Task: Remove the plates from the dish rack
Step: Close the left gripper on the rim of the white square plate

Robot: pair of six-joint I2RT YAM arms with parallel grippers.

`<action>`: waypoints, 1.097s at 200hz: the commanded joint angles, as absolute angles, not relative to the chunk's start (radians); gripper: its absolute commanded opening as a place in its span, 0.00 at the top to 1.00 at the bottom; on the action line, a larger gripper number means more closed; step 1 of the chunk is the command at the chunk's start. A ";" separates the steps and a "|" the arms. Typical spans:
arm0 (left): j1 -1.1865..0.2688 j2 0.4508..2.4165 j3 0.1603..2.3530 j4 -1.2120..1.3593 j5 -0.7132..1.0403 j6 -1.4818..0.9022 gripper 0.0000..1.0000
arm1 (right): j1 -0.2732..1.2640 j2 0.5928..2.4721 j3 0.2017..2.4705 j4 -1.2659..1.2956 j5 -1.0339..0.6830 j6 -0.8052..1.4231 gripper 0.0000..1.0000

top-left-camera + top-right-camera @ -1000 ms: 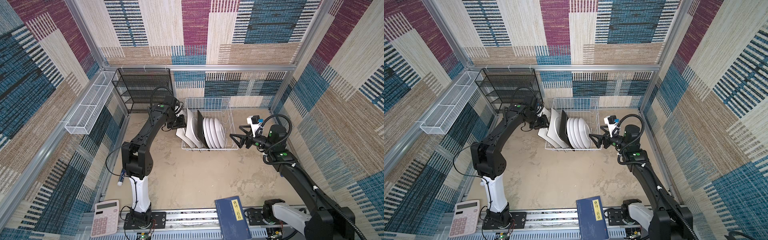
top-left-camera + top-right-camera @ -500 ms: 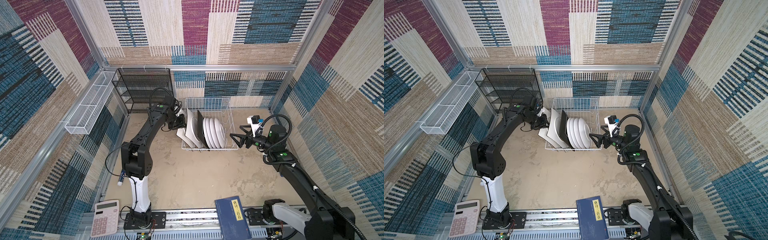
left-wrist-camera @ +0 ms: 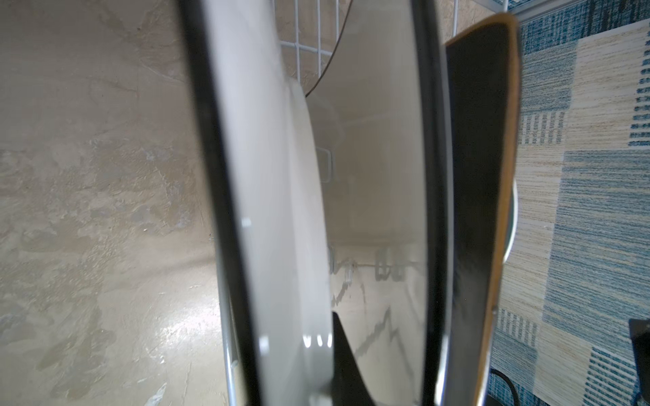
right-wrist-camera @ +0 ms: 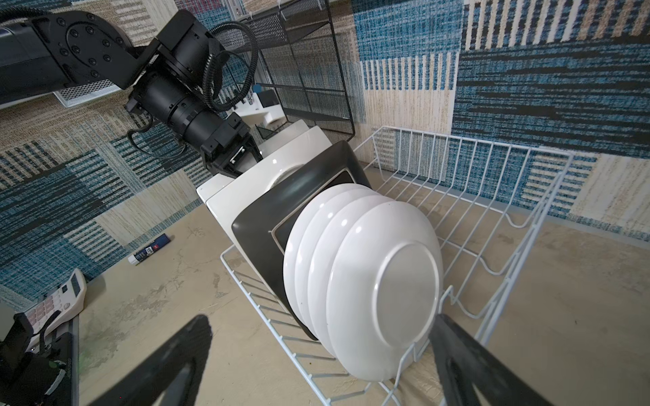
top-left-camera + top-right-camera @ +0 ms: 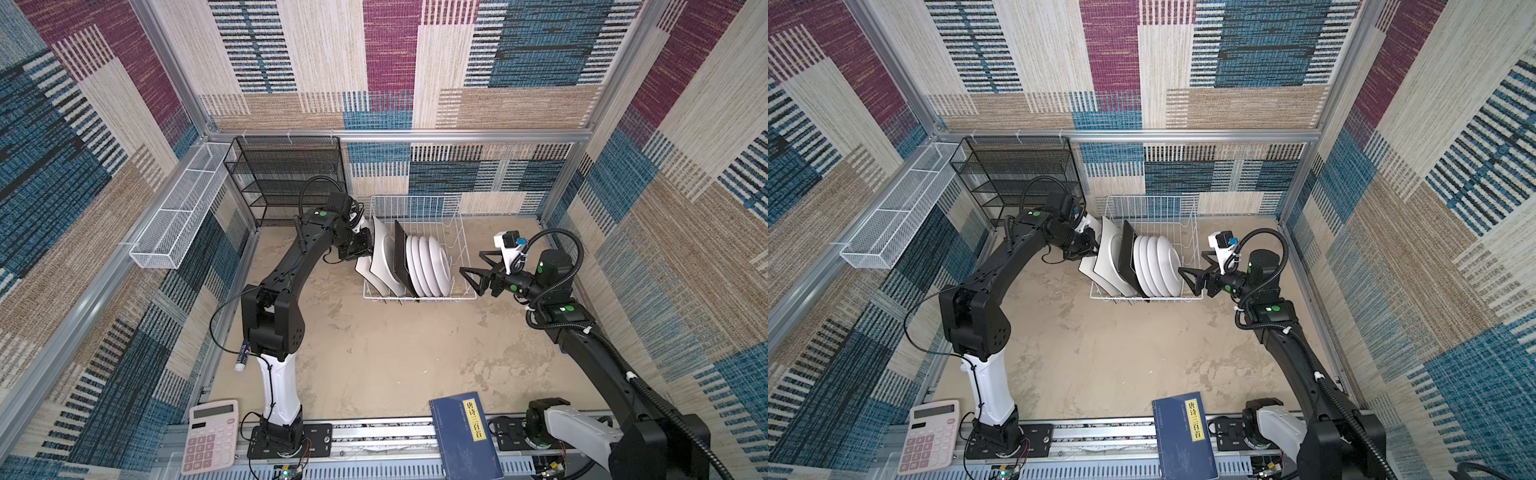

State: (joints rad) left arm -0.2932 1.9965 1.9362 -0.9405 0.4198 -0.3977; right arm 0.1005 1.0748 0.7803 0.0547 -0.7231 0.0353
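Well, the left gripper (image 4: pixel 244 160) is squeezed shut on the edge of a big white square plate (image 3: pixel 278 211), which stands at the left end of the dish rack (image 5: pixel 440 297). The right gripper (image 5: pixel 471 264) is wide open and empty, just beside the round plates (image 5: pixel 432 266) at the other end.

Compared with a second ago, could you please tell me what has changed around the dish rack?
The left claw has closed on the upper edge of the outermost white square plate, which has not lifted. The right claw stays open beside the dish rack; the other plates stay racked.
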 commanded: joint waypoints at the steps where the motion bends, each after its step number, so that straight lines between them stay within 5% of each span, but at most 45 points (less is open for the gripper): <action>1: -0.306 1.990 1.917 -0.999 0.316 -0.402 1.00 | 0.101 1.076 0.796 0.069 -0.706 0.026 0.01; 219: -0.288 1.852 2.051 -1.029 0.257 -0.388 1.00 | 0.107 1.092 0.836 0.077 -0.711 0.050 0.01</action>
